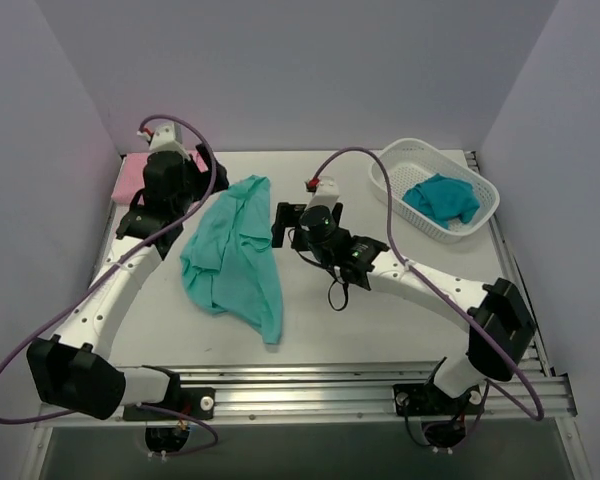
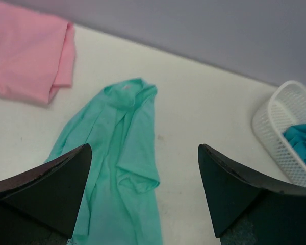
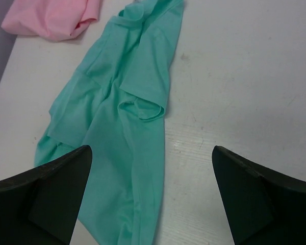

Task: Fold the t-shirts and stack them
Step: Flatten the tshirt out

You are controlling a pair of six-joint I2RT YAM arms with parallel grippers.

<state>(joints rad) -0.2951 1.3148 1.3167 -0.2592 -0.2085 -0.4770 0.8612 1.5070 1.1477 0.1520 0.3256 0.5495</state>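
White table [image 1: 320, 335], mint t-shirt [image 1: 235, 255] between left hand [image 2: 144, 149] and right hand [image 3: 152, 149], both spread

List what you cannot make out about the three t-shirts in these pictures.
Pink t-shirt: top view, partly hidden behind the left arm.
Teal t-shirt: left wrist view, cut off by the right edge.
Mint t-shirt: right wrist view, lower end cut off by the bottom edge.

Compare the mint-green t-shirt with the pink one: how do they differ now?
The mint-green t-shirt lies rumpled and drawn out long in the middle; the pink t-shirt looks folded and compact at the far-left corner. Mint-green covers more area than pink. Both lie on the table.
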